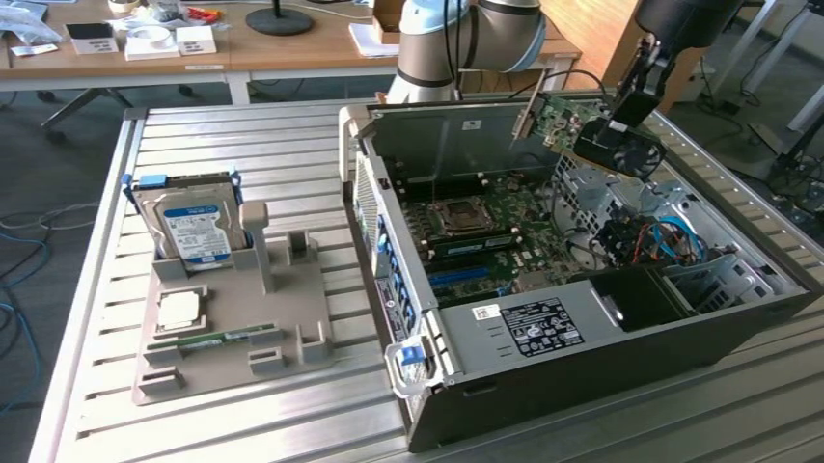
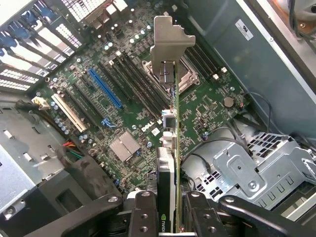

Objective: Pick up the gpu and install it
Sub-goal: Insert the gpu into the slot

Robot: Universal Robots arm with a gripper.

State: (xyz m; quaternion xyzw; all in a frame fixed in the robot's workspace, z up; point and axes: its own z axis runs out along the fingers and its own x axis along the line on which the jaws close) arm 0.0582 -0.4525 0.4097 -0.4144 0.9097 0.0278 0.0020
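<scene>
The gpu [image 1: 563,120] hangs in the air over the open computer case [image 1: 541,376], above its far right corner in the exterior view. It is a green board with a black fan face and a pale end bracket. My gripper [image 1: 618,123] is shut on it from above. In the wrist view the gpu [image 2: 170,148] shows edge-on between my fingers [image 2: 143,215], its metal bracket [image 2: 170,42] pointing away. Well below it lies the motherboard [image 2: 133,98] with a blue slot [image 2: 106,89] and black slots beside it.
On the exterior view's left, a grey holder tray [image 1: 232,362] carries a hard drive [image 1: 193,227], a CPU chip [image 1: 178,309] and a RAM stick [image 1: 212,340]. Inside the case are a metal drive cage [image 2: 252,168] and loose cables [image 1: 657,241]. A desk [image 1: 258,48] stands behind.
</scene>
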